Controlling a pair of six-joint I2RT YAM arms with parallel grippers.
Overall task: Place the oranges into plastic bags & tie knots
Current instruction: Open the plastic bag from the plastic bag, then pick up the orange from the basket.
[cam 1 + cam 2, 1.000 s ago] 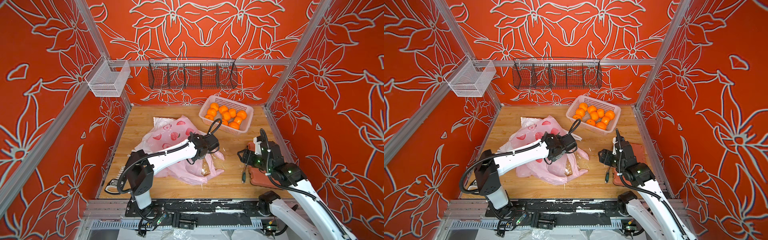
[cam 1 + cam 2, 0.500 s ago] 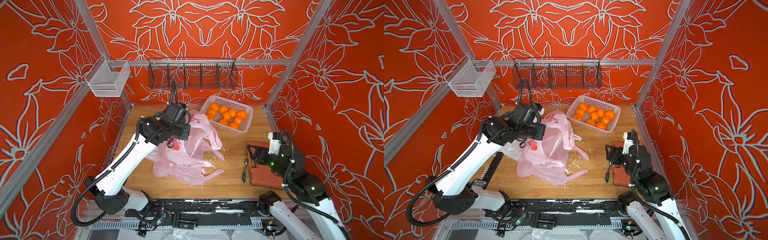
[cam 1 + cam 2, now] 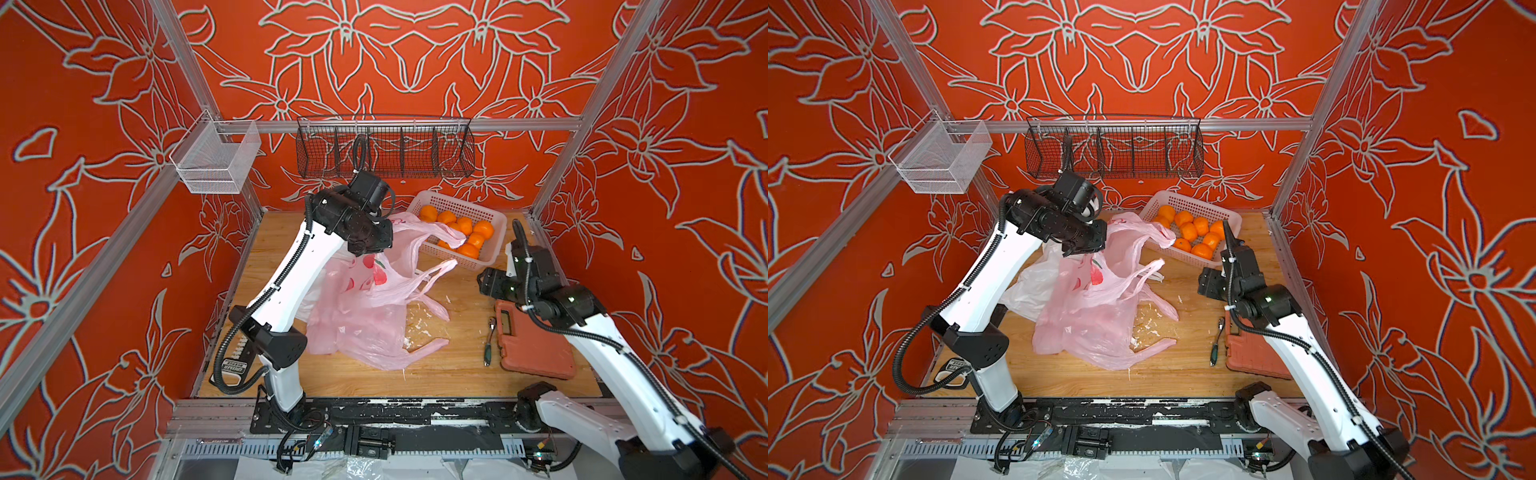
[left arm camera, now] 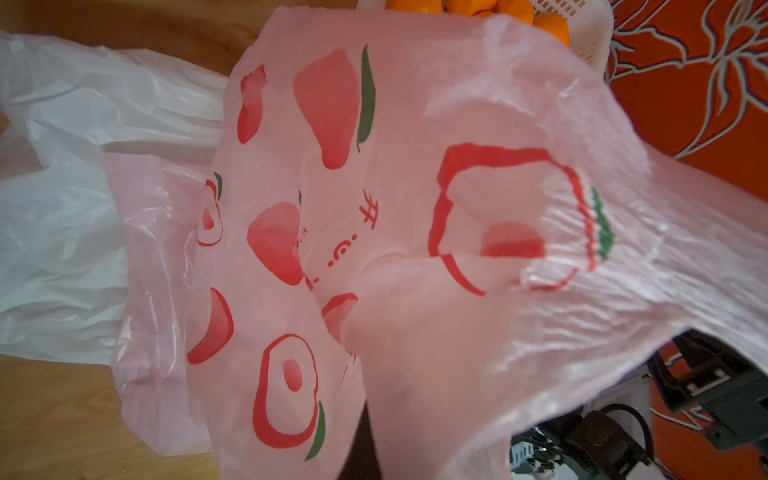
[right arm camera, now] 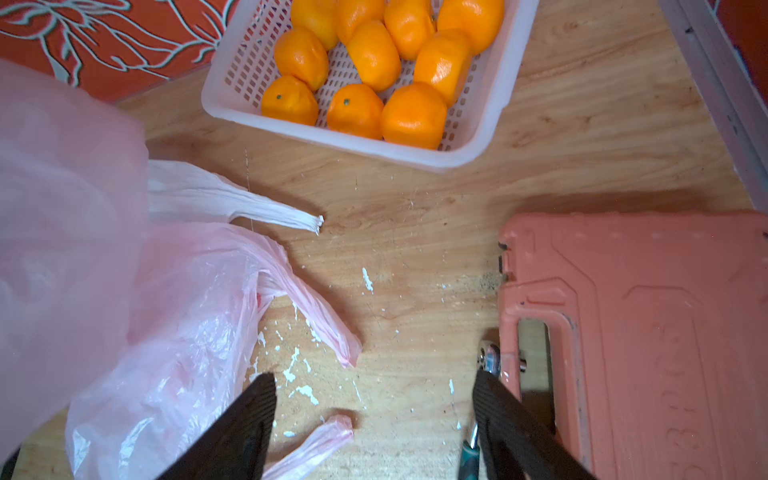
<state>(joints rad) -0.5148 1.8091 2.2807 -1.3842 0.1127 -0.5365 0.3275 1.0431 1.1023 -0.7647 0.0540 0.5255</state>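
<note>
Ideally, the pink bag (image 3: 371,272) clamped by the left gripper (image 3: 372,248) is held high while the empty, spread right gripper (image 5: 374,377) is brought in.

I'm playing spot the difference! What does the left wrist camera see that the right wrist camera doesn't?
Only the left wrist view shows the red peach prints on the pink bag. Only the right wrist view shows the orange-red tool case, the ratchet and the open right end effector. Both show the oranges in the white basket, the pink bag and the wooden table.
</note>
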